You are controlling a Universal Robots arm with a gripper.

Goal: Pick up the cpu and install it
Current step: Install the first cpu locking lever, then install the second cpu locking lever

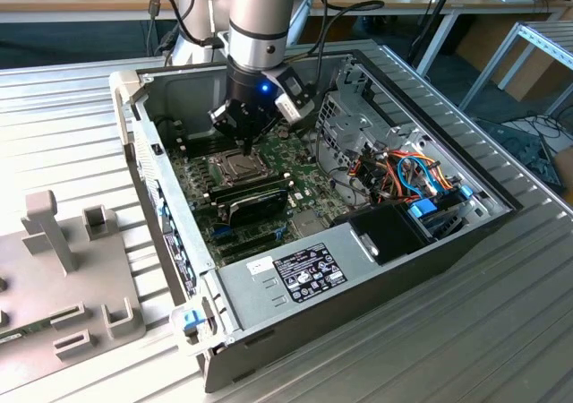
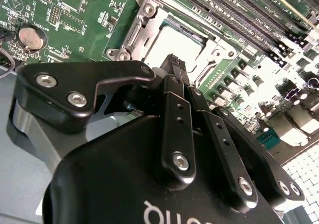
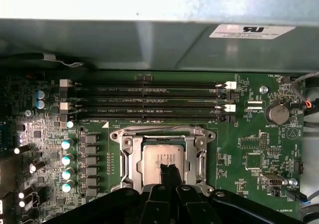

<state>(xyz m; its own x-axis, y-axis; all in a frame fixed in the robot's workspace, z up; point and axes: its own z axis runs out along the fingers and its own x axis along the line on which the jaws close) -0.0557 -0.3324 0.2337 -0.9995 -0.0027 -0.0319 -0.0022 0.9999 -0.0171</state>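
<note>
- The black two-fingered gripper (image 1: 243,140) on the silver-and-grey robot arm (image 1: 261,18) hangs inside the open dark-grey metal computer case (image 1: 376,282). Its jaws are closed, fingertips pressed together with nothing between them.
- The small flat square silver-grey cpu (image 3: 155,157) lies seated in the socket on the green motherboard (image 3: 249,139), ringed by the hinged bright-metal socket frame (image 3: 124,152), which lies flat around it.
- In both wrist views the closed fingertips (image 3: 168,170) (image 2: 174,64) sit directly over the chip's (image 2: 169,40) metal top — whether they touch it cannot be told.
- Long black memory slots (image 3: 149,97) run side by side between the frame and the grey case wall (image 3: 124,40).
- In the exterior view, a tangle of orange and blue cables (image 1: 407,172) lies at about three o'clock from the socket, well apart from it.
- A grey block fixture (image 1: 72,269) rests on the ribbed metal table (image 1: 63,107) at about eight o'clock from the case — outside it.
</note>
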